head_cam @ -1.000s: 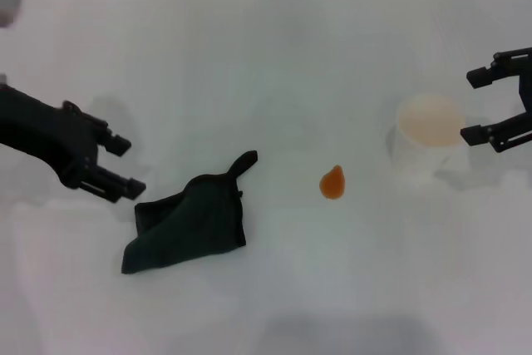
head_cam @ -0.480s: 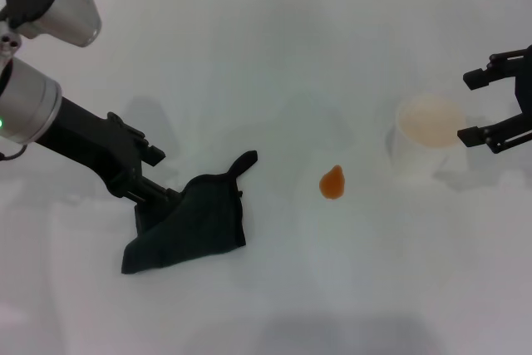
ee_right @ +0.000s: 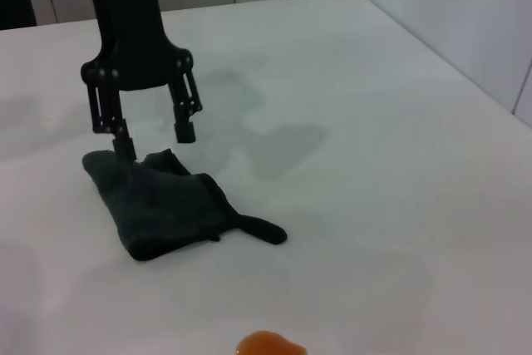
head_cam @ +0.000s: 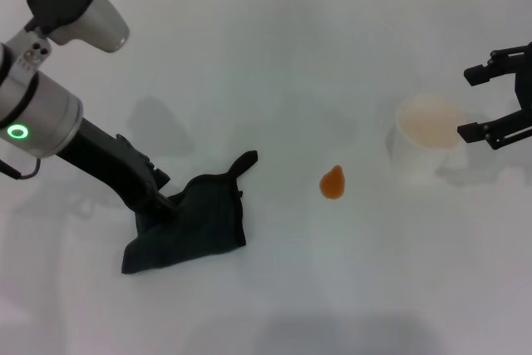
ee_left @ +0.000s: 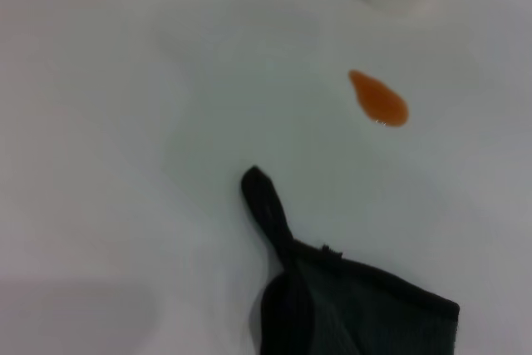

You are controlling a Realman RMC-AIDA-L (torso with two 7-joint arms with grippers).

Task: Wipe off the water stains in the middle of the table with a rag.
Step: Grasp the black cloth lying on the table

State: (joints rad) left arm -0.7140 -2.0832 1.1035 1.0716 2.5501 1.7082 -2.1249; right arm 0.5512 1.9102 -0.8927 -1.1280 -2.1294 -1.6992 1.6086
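Rag [head_cam: 189,224]: dark green-black, crumpled, wrinkled folds, one pointed corner tail aimed toward the water stains [head_cam: 332,182]. It lies flat on the white table [head_cam: 274,64], left of centre. Stain is a small orange teardrop blob, apart from the rag, between it and a translucent white cup [head_cam: 426,137]. Left gripper [head_cam: 160,197] sits low at the rag's left edge, fingers spread, both still above the cloth. Right gripper [head_cam: 490,106] hangs beside the cup, fingers released, holding nothing.
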